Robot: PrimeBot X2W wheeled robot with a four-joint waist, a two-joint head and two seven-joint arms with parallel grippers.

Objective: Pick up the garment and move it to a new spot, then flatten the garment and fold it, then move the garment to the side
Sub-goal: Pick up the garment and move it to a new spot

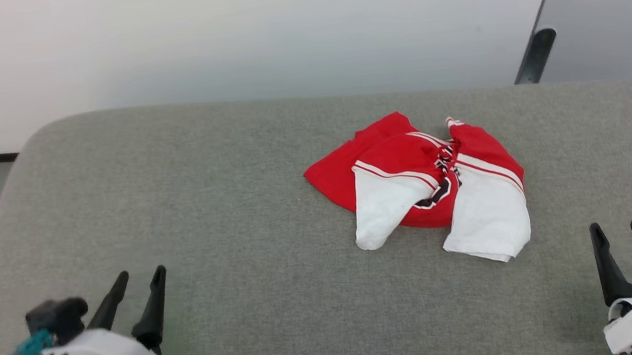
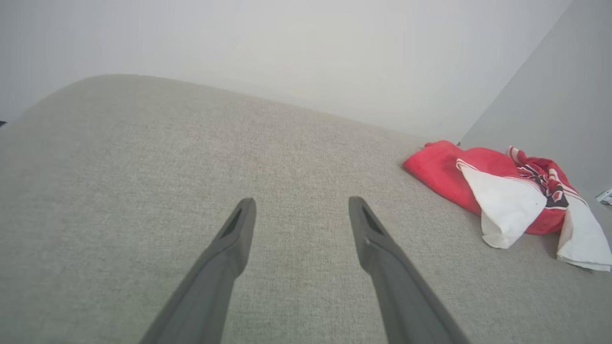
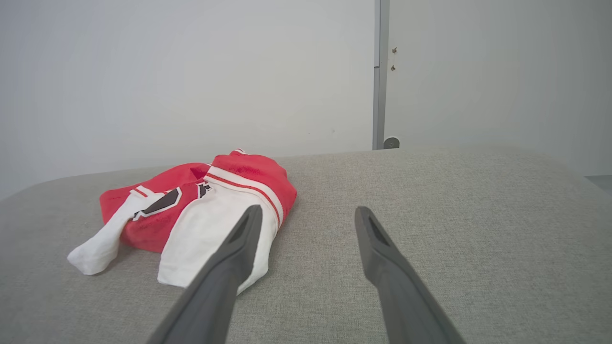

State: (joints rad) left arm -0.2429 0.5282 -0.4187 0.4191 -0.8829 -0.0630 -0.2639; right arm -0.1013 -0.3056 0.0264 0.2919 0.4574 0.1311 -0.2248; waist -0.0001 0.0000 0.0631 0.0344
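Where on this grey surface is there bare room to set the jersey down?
The whole left half of the grey padded surface, from the left hand up to the far edge, is bare. So is the near strip between both hands. The crumpled jersey crowds the centre-right, nearest the right hand.

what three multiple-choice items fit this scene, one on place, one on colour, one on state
1. Where on the grey fabric surface does the red jersey T-shirt lie?
A. toward the robot's right
B. toward its left
C. hanging off the near edge
2. What colour are its sleeve ends?
A. black
B. white
C. blue
3. What state is it in?
A. spread flat
B. neatly folded
C. crumpled in a heap
Answers: 1 A, it sits right of the middle in the head view; 2 B, both sleeve ends are white; 3 C, the cloth is bunched, lettering creased.
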